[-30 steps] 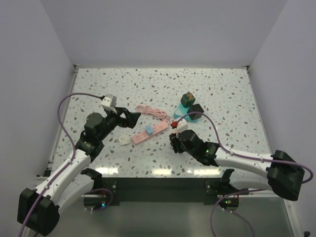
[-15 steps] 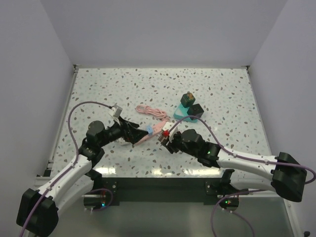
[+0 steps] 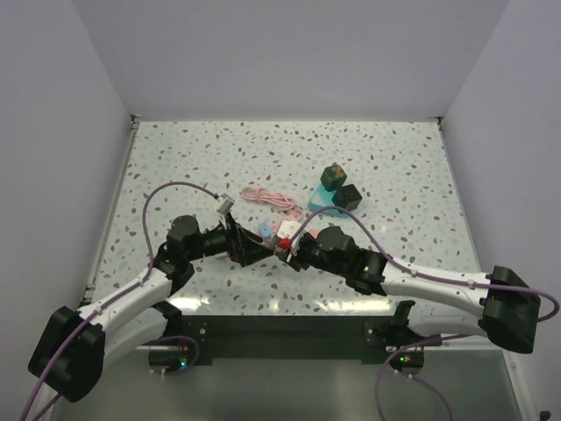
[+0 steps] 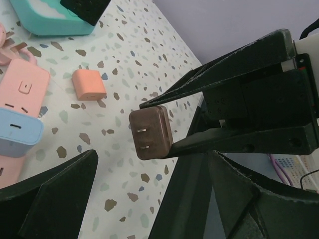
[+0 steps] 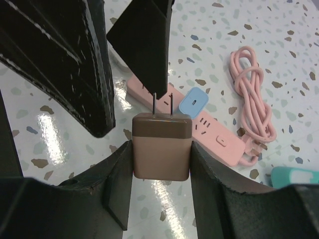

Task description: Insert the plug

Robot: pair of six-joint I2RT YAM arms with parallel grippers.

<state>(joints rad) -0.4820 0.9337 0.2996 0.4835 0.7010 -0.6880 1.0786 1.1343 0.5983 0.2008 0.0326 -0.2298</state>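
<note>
- Your right gripper (image 5: 160,158) is closed on the plug (image 5: 161,142). One black finger presses on each side of it.
- The plug is a small square block. It looks brownish from above and in the shade up close.
- Its two metal prongs stick out of the end that faces away from the right wrist camera.
- The plug is up in the air above the table (image 3: 394,158), near the middle of the front edge. It is not in any socket.
- Your left gripper (image 3: 249,246) is wide open and holds nothing. Its two black fingers are very near the plug, on the prong side.
- You cannot tell if the left fingers touch the plug.
- The pink power strip (image 5: 212,130) lies flat on the table, just past the plug.
- A small blue block (image 5: 193,103) sits on the power strip.
- The pink cord (image 5: 251,107) lies in a bundle beside the far end of the strip.
- A little orange block (image 4: 88,83) lies on the table by itself, near the strip.
- A teal box (image 3: 323,201) with black things on it sits farther back, on the right.
</note>
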